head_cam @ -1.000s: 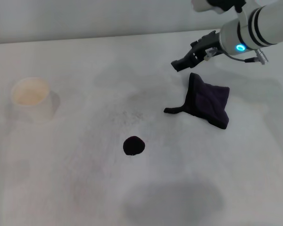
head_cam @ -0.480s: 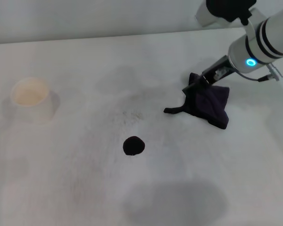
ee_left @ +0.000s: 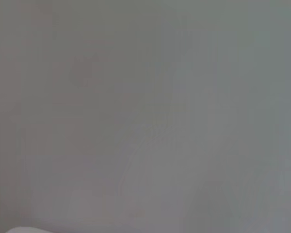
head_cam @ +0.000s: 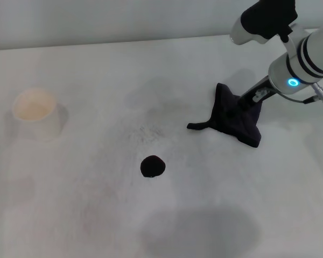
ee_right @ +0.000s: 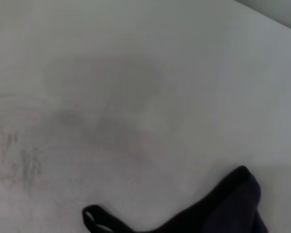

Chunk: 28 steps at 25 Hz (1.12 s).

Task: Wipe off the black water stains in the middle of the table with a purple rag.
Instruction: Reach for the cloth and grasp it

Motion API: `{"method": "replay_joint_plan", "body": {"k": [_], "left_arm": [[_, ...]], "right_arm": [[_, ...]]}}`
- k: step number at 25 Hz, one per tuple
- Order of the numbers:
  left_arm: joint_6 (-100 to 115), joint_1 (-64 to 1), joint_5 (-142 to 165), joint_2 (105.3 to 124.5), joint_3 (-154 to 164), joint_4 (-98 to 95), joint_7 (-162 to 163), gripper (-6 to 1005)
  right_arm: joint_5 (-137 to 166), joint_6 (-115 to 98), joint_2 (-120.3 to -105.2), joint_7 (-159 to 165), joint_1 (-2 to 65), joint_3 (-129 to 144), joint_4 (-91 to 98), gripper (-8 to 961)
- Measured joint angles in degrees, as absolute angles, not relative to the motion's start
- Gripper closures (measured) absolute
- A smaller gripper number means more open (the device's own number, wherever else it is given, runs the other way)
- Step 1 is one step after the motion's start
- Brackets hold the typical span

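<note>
Head view: right gripper (head_cam: pixel 242 106) buried in purple rag (head_cam: pixel 234 121), finger state unclear.

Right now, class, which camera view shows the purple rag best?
The head view: it shows the whole purple rag lying on the table, with the right gripper down on it. The right wrist view catches only one edge and the strap-like tail. The left wrist view shows none of it.

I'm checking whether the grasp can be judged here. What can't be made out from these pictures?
- Right pincer, head view: its tips merge with the purple rag, so open, shut or gripping is unclear.
- Right wrist view: rag cut off by the edge; no fingers shown.
- Left wrist view: featureless grey; left pincer unseen.
</note>
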<state>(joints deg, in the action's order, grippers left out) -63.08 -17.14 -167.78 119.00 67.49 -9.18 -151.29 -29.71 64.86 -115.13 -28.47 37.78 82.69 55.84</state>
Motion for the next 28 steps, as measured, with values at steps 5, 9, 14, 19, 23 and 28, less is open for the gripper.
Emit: {"method": "replay_joint_plan", "body": {"k": [5,9,14,19,23,28], "left_arm": [[-63.0,-17.1,-167.8,119.06,67.4,-8.9,-151.6,119],[-63.0,-17.1,-167.8,119.09,67.4,-8.8,-151.6,119],[-63.0,-17.1,-167.8,119.13,67.4,-8.8,-151.6,119],[-63.3,-17.1,-167.8,119.22,67.4,-8.7,-151.6,119],[-63.3,-17.1,-167.8,119.28,67.4,-8.7,-151.6,119],[-63.5,-17.1,-167.8,119.27,67.4,-8.7,-151.5,120]], "right_arm": [[-29.0,64.4,-115.11,-28.5,37.9,82.7,54.7,88],[-29.0,64.3,-115.18,-28.7,37.9,82.7,54.1,129],[-28.9,63.9,-115.29,-28.9,38.0,82.8,53.4,248],[-28.9,63.7,-115.31,-28.9,38.0,83.1,53.3,428],[-28.9,63.3,-115.38,-29.0,37.9,83.2,53.0,583],[-28.9,62.8,-115.40,-29.0,38.1,83.3,52.0,695]]}}
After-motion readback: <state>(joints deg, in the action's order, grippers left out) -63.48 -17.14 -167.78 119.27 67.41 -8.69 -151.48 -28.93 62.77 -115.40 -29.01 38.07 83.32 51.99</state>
